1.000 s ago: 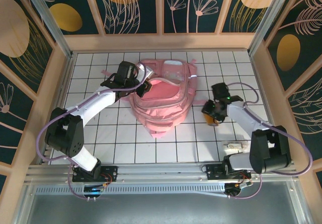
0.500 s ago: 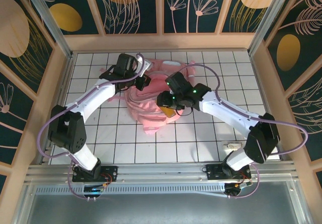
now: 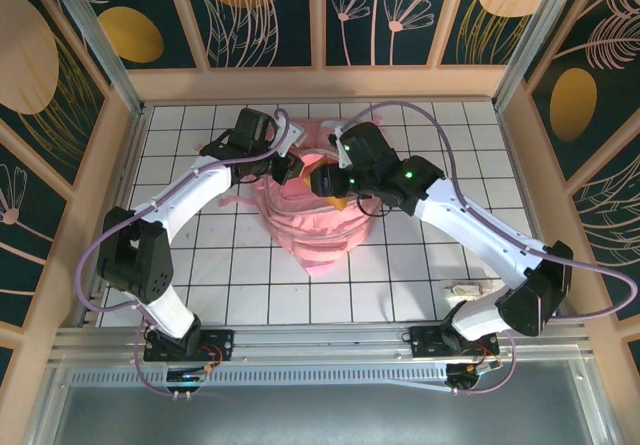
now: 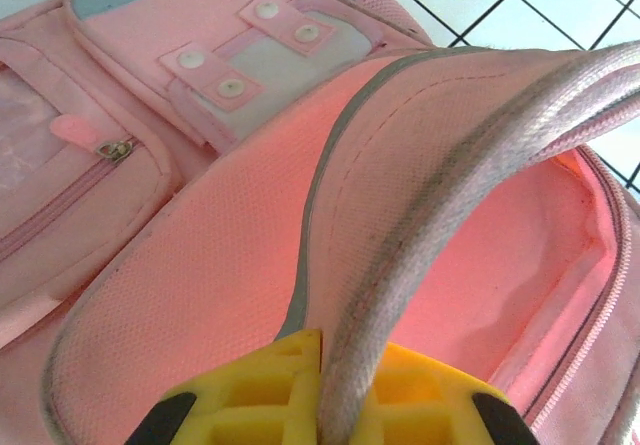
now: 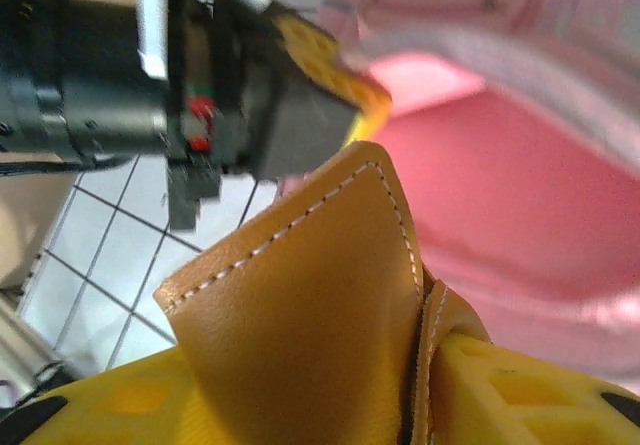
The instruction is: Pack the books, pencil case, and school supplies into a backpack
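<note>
There was one pink backpack [image 3: 320, 233] at the middle of the table [image 3: 200, 265]. There was one small orange item [image 5: 310, 315] over the backpack and one tiny whitish item [image 3: 463, 290] at the near right. There were two arms, a left arm [image 3: 190, 200] and a right arm [image 3: 470, 220]. There were two grippers, the left gripper [image 4: 330, 405] and the right gripper [image 5: 400, 395].

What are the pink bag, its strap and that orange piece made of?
The backpack looks like matte woven synthetic cloth: a fine grid weave shows on its pink panel. Its strap seems to be ribbed woven webbing. The orange item looks like smooth leather or an imitation of it, with white stitching along its edge.
</note>
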`<state>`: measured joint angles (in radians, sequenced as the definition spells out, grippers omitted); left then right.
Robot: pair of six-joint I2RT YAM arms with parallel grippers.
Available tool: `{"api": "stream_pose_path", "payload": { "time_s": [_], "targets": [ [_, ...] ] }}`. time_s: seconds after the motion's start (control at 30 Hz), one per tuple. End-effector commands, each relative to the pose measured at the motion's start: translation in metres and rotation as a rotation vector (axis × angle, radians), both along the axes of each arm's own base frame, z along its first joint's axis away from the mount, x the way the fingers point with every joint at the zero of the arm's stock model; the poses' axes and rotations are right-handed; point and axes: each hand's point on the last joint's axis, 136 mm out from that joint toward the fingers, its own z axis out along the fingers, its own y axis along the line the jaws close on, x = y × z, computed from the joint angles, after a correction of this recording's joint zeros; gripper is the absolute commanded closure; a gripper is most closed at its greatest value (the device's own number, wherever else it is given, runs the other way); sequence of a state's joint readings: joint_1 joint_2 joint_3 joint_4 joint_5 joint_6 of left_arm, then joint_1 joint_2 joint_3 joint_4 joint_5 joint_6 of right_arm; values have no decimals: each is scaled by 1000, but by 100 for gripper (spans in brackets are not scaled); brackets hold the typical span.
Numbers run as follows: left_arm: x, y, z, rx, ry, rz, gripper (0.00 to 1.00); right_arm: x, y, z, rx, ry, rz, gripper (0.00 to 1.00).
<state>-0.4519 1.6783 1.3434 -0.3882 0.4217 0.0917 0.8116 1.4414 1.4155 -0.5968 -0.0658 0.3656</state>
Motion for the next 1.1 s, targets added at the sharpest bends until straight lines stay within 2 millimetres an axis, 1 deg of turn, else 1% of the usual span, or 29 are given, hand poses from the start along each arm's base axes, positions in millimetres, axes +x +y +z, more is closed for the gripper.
{"api": "stream_pose_path", "payload": {
  "time_s": [0.0, 0.13, 0.23, 0.4, 0.5, 0.6, 0.63, 0.67, 0.8, 0.87, 0.9, 0.97, 1.03, 1.07],
  "targets": [
    [-14, -20, 42, -151, 4, -68, 100, 35, 16, -3, -132, -242, 92, 50],
    [-18, -22, 50, -171, 28, -75, 100, 54, 15, -33, -258, -332, 139, 49],
    [-21, -24, 55, -191, 43, -79, 100, 61, 12, -51, -318, -379, 181, 49],
    [-18, -22, 59, -196, 48, -61, 100, 70, 3, -76, -423, -405, 244, 48],
    [-17, -21, 62, -199, 35, -58, 100, 79, -1, -89, -441, -399, 272, 47],
    [-17, -20, 67, -202, 20, -55, 100, 81, 3, -101, -468, -435, 323, 46],
    [-17, -20, 69, -209, 15, -60, 100, 83, 5, -105, -478, -444, 334, 45],
    [-19, -22, 71, -220, 9, -72, 100, 86, 7, -108, -486, -460, 342, 41],
    [-22, -25, 81, -264, -5, -81, 100, 90, 22, -111, -519, -529, 379, 17],
    [-22, -25, 83, -271, -6, -82, 100, 90, 21, -107, -535, -552, 354, 9],
    [-21, -25, 83, -270, -6, -79, 100, 87, 19, -101, -521, -551, 338, 8],
    [-22, -24, 82, -264, -5, -79, 100, 74, 12, -86, -461, -525, 319, 2],
    [-23, -24, 81, -263, -6, -80, 100, 52, 6, -69, -384, -480, 323, 1],
    [-24, -24, 79, -265, -4, -82, 100, 41, 1, -64, -355, -449, 324, 1]
  ]
}}
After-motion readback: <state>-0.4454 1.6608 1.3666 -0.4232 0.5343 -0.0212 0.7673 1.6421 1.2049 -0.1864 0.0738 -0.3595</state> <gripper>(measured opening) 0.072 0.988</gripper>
